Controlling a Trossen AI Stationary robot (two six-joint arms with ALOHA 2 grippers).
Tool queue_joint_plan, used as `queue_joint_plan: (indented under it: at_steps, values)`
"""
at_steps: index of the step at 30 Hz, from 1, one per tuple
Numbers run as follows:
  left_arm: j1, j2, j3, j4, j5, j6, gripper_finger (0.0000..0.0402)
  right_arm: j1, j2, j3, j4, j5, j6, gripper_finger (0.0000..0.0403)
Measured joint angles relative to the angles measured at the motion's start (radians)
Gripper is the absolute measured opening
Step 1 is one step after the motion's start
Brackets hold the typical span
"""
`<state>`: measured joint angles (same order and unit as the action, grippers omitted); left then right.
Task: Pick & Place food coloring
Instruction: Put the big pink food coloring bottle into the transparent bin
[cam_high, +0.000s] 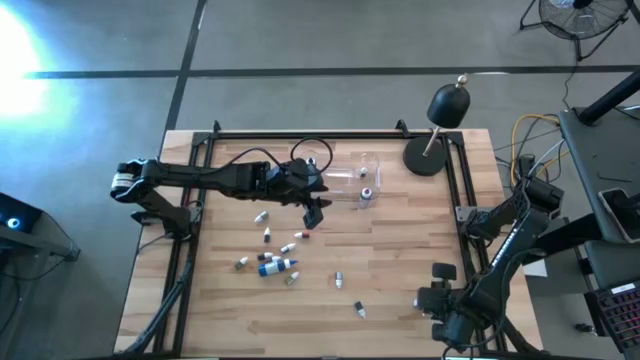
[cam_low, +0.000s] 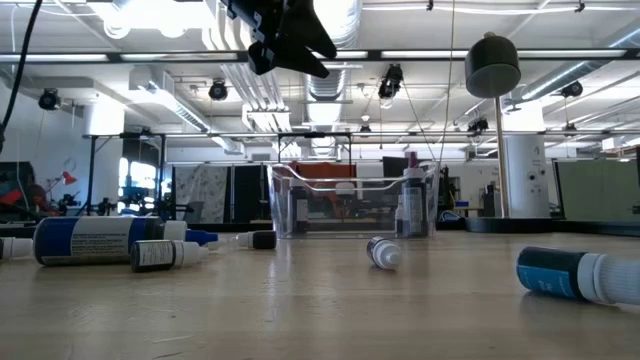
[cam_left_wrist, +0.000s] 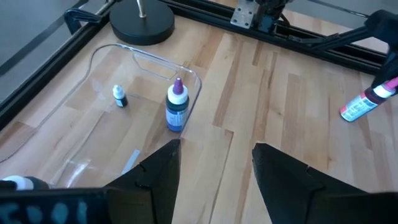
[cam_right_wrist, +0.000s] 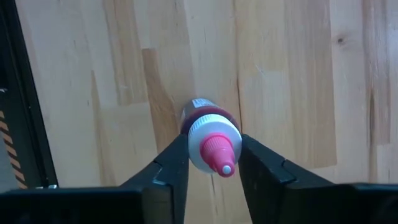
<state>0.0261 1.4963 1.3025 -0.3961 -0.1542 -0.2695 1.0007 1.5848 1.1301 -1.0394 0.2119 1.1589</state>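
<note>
Looking straight down, the high view shows a light wooden tabletop (cam_high: 400, 290) framed by black rails, with the left claw (cam_high: 316, 211) reaching in from the left and poised beside a clear plastic tub (cam_high: 352, 178) at the far middle; a small white dropper bottle with a dark label (cam_high: 366, 193) stands inside that tub. About a dozen tiny food coloring bottles (cam_high: 275, 262) lie scattered across the middle and nearer part of the tabletop. A black round-based lamp with a dome shade (cam_high: 436, 130) sits at the far right, and the right claw (cam_high: 441, 297) is low at the near right corner. From the low view, the left claw (cam_low: 290, 35) hangs high above the tub (cam_low: 350, 200), and bottles on their sides lie to the left, middle and right. In the left wrist view, that claw's two dark fingers (cam_left_wrist: 155, 180) stand well apart with nothing between them, above the tub wall (cam_left_wrist: 155, 62) and a blue-labelled bottle with a purple tip (cam_left_wrist: 176, 106) standing upright inside. In the right wrist view, the right claw (cam_right_wrist: 208, 163) is clamped on a whitish bottle with a pink cap and red band (cam_right_wrist: 210, 138), its fingers (cam_right_wrist: 168, 168) pressing both sides just over the wood.
</note>
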Motion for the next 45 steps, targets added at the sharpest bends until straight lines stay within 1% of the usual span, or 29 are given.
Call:
queue_joint_plan:
  at_steps: [3, 6, 8, 11, 14, 17, 19, 21, 27, 30, 35, 38, 41, 45]
  values:
    - [0.000, 0.000, 0.000, 0.000, -0.005, 0.000, 0.0174, -0.004, -0.006, -0.002, -0.013, 0.023, 0.051, 0.0102]
    - [0.000, 0.000, -0.001, 0.000, -0.005, 0.000, 0.0174, -0.006, -0.033, -0.002, -0.068, 0.085, 0.139, 0.0106]
    - [0.000, 0.000, -0.002, 0.000, -0.005, 0.000, 0.0174, -0.006, -0.063, -0.003, -0.138, 0.134, 0.210, 0.0107]
    - [0.000, 0.000, -0.002, 0.000, -0.004, -0.003, 0.0174, -0.007, -0.130, -0.011, -0.251, 0.214, 0.330, 0.0107]
    - [0.000, 0.000, -0.002, 0.000, -0.004, -0.013, 0.0174, -0.032, -0.224, -0.033, -0.336, 0.318, 0.453, 0.0107]
    - [0.000, 0.000, -0.002, -0.001, -0.005, -0.022, 0.0174, -0.104, -0.318, -0.052, -0.335, 0.422, 0.479, 0.0107]
    - [-0.004, 0.000, -0.005, 0.000, -0.004, -0.030, 0.0174, -0.179, -0.361, -0.053, -0.312, 0.469, 0.407, 0.0108]
    - [-0.009, -0.001, -0.014, 0.000, -0.004, -0.047, 0.0174, -0.270, -0.389, -0.048, -0.254, 0.492, 0.263, 0.0108]
    - [-0.047, -0.003, -0.052, -0.002, -0.004, -0.125, 0.0174, -0.562, -0.431, -0.001, -0.021, 0.498, -0.173, 0.0108]
    - [-0.077, -0.007, -0.067, -0.004, -0.008, -0.163, 0.0174, -0.694, -0.440, 0.026, 0.101, 0.491, -0.343, 0.0108]
    - [-0.117, -0.008, -0.068, -0.007, -0.057, -0.193, 0.0174, -0.911, -0.419, 0.049, 0.246, 0.374, -0.553, 0.0108]
    - [-0.131, -0.008, -0.068, -0.008, -0.094, -0.211, 0.0174, -1.026, -0.385, 0.056, 0.266, 0.299, -0.621, 0.0108]
    - [-0.139, -0.008, -0.068, -0.021, -0.120, -0.238, 0.0174, -1.134, -0.331, 0.059, 0.269, 0.194, -0.668, 0.0108]
    - [-0.140, -0.008, -0.068, -0.080, -0.172, -0.276, 0.0174, -1.253, -0.231, 0.059, 0.289, 0.041, -0.722, 0.0108]
